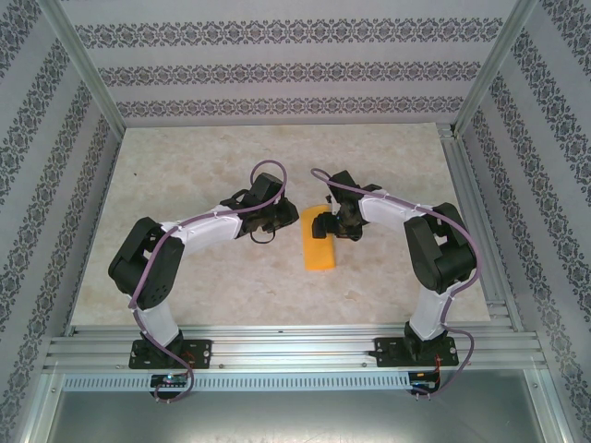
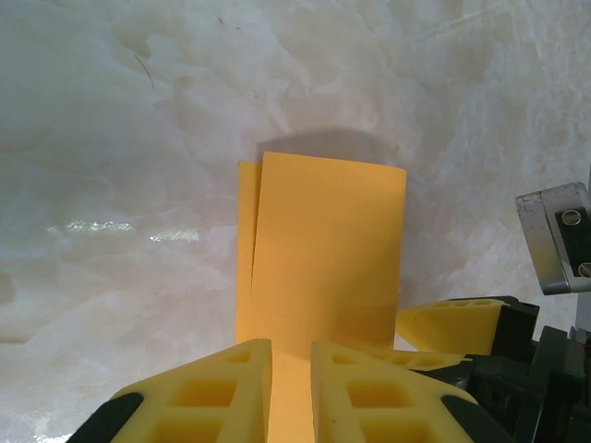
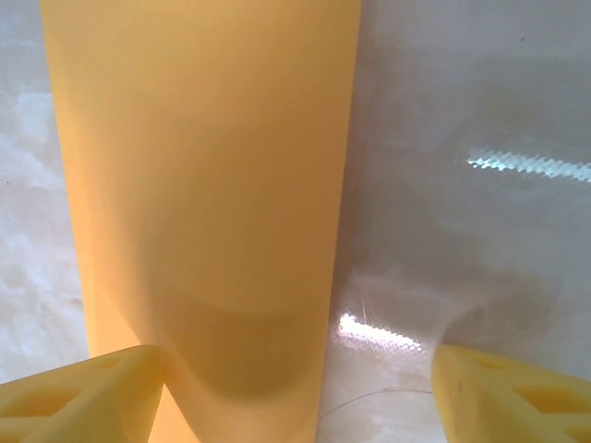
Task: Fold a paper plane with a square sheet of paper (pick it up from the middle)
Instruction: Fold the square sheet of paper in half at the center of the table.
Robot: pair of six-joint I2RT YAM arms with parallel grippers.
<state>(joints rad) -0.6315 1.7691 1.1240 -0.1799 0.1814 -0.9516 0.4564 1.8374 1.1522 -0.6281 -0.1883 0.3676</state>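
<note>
The square sheet of paper point(image 1: 320, 251), orange-yellow, is folded into a long flat-ended strip at the table's middle. A paper plane is out of view. My left gripper point(image 1: 280, 224) reaches in from the left. In the left wrist view its fingers point(image 2: 369, 388) stand almost together above the paper point(image 2: 323, 249), whose far edge lifts and casts a shadow. My right gripper point(image 1: 323, 226) hangs over the strip's far end, open. In the right wrist view the paper point(image 3: 203, 185) curves up beside the left finger point(image 3: 83, 397), and the right gripper point(image 3: 295, 392) stands wide.
The pale marbled table point(image 1: 185, 166) has patterned walls on three sides. Aluminium rails point(image 1: 295, 351) run along the near edge and the right side. A metal bracket point(image 2: 554, 235) of the right arm sits close to the paper.
</note>
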